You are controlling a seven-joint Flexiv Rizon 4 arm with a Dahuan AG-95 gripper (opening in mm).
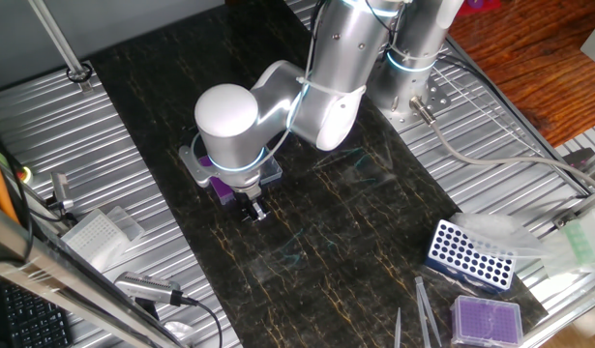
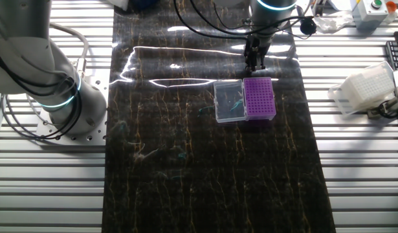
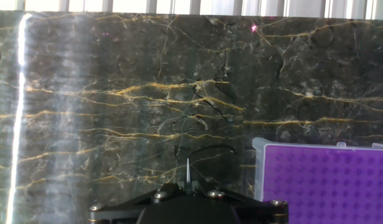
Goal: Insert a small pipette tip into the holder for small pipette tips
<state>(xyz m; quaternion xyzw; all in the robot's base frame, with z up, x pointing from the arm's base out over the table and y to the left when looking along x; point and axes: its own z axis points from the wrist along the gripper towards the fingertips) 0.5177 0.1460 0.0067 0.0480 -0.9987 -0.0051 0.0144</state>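
The holder for small pipette tips lies on the dark marble mat with its purple gridded top on the right and its clear lid panel on the left. My gripper hangs just behind the holder's far edge. In the hand view my gripper is shut on a small pipette tip, which points straight out from the fingers. There the holder sits at the lower right, off to the side of the tip. In one fixed view the arm hides most of the holder.
Teal streaks show through the clear lid and on the mat. A blue rack, a purple box under a closed clear lid and grey tweezers sit at one corner of the mat. A white tip box stands off the mat.
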